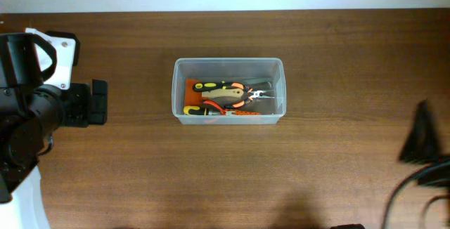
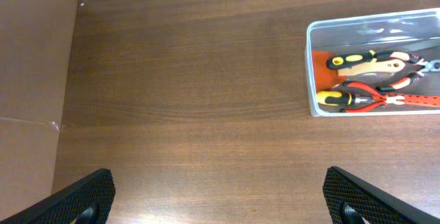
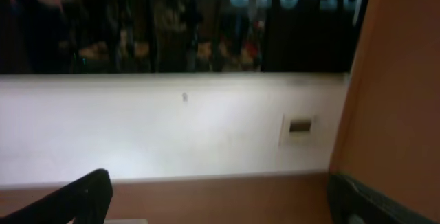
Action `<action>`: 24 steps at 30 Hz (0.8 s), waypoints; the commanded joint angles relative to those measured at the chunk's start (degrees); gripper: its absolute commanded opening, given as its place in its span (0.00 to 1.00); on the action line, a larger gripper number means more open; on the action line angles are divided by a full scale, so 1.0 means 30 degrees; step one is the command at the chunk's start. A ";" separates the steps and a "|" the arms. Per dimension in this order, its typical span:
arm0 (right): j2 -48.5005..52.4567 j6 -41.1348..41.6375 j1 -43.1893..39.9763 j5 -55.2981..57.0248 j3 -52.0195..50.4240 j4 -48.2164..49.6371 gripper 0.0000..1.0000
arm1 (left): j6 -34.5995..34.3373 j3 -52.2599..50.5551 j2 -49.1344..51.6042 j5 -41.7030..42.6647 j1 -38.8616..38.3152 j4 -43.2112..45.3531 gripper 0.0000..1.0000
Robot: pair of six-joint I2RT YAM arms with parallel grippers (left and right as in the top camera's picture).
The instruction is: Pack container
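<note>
The only writing I can find comes through my right wrist camera: pale characters on a dark window [image 3: 172,25], cut by the top of the frame, something like "p2-01D" and seemingly mirrored, so I cannot read them for certain. Any marks on the hand tools are too small to make out.

The container [image 1: 228,60] stands near the middle of the surface [image 1: 316,173], its long side running left to right. Inside lie pliers with black and yellow grips [image 1: 221,87] and a red-handled pair [image 1: 225,107], jumbled together over something orange [image 1: 191,88] that I cannot identify through the plastic.

My left tool [image 2: 216,179] is spread wide with nothing between its fingers, over bare wood well to the left of the container. Only the finger ends show, at the bottom corners, and the container's right end is cut off by the frame.

My right tool [image 3: 216,177] is likewise parted and holds nothing. It faces a white wall [image 3: 172,128] bearing a small rectangular plate [image 3: 299,126]. From overhead my right arm [image 1: 422,138] is a dark blurred shape at the right edge, partly out of frame.

Bare wood lies on every side of the container, and the surface's far edge runs straight across behind it
</note>
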 commanded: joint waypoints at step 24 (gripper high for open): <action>-0.9726 0.5311 -0.0087 0.0036 -2.3511 0.8051 0.99 | 0.0299 0.0131 0.0029 0.0146 -0.0044 -0.0015 0.99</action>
